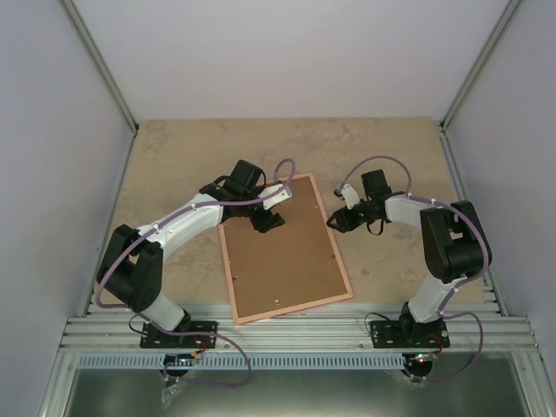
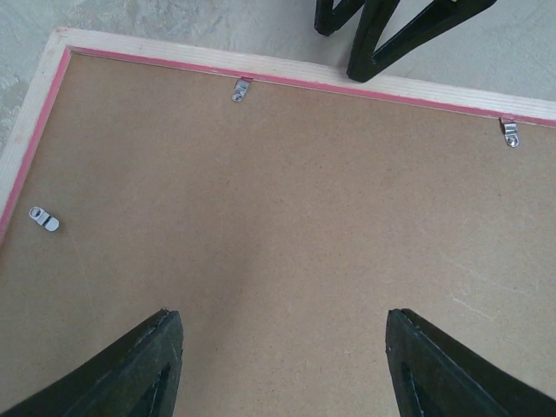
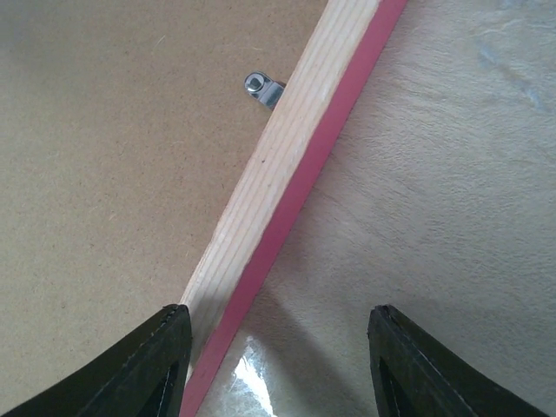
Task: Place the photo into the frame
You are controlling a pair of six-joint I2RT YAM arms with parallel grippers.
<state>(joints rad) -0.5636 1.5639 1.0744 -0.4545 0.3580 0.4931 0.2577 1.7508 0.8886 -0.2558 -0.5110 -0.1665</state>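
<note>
Brown backing board [image 1: 282, 252] up in the frame [image 3: 269, 187] (front hidden), left pincer [image 2: 280, 326] and right pincer [image 3: 278, 317] spread.

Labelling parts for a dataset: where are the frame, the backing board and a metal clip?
the frame [image 3: 278, 165], right wrist view, its bare wood strip.
backing board [image 2: 278, 217], left wrist view, middle of its brown face.
metal clip [image 2: 241, 89], left wrist view, the tab's body.
</note>
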